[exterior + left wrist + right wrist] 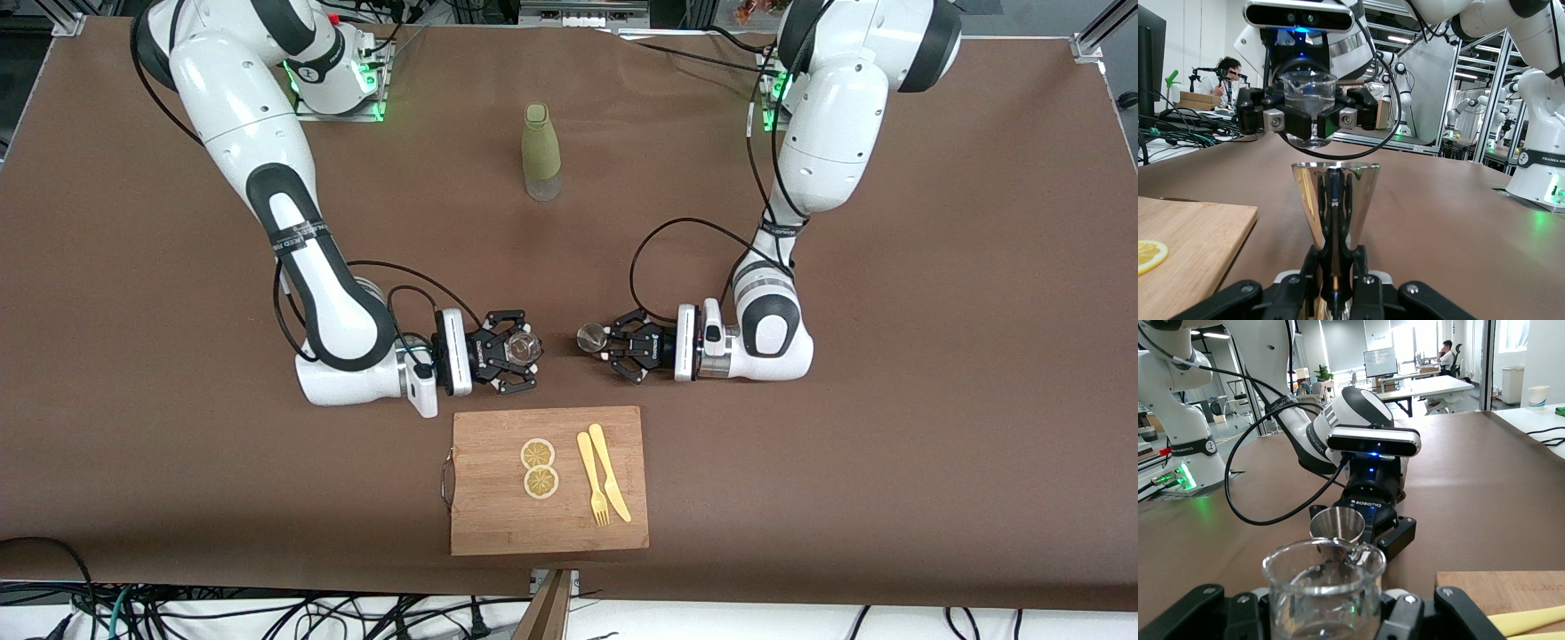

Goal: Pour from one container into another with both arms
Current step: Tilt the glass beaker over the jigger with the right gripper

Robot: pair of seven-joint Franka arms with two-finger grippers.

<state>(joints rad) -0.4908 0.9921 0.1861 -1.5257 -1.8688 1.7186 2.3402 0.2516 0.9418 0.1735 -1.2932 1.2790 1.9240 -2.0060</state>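
Two small vessels face each other well above the surface (133,267): a fragile, slippery glass beaker (524,348) pinched at its body by the right gripper (514,351), and a stiff steel cup (590,337) clamped low by the left gripper (613,344), both near the cutting board (548,480).
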